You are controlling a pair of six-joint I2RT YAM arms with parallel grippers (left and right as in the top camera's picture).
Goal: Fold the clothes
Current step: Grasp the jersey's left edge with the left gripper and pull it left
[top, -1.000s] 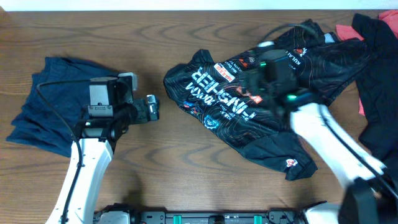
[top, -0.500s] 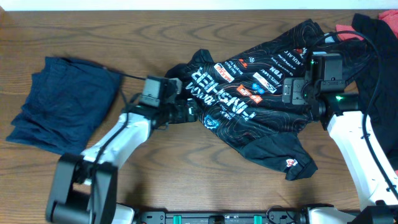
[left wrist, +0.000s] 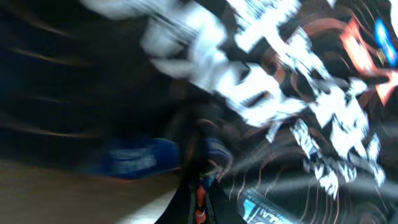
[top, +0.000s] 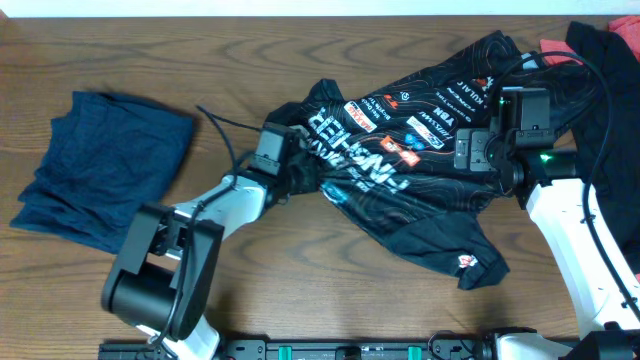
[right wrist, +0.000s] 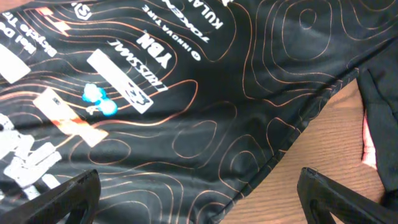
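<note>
A: Right gripper (right wrist: 199,180) first. Jaws?

B: Wide apart, one finger at each lower corner of its wrist view, nothing between them. It hovers over the jersey (right wrist: 205,106). The printed panel lies below, and the hem runs off toward bare table (right wrist: 326,142).

A: Left gripper (top: 297,172)?

B: Pushed into the jersey's left edge, by the "FINISHER" lettering. Overhead hides the jaws under folds. Its wrist view is a blur of white letters and dark cloth up close. It holds fabric.

A: How does the jersey lie?

B: Crumpled, right of table centre. The long axis runs from the left gripper up toward the far right corner, and one sleeve trails toward the near edge. An arm sits toward each end: left at the lettered end, right over the sponsor logos.

A: Next move?

B: My judgement: draw the ends apart along that axis before any fold. The right gripper would need to close on the cloth directly beneath it.

A: What does overhead alone show?

B: Navy piece (top: 100,165) well to the left. Plain black piece (top: 610,130) and coral piece (top: 560,47) at far right, just beside the jersey's end. The fine contour lines read clearly only in the right wrist view.
</note>
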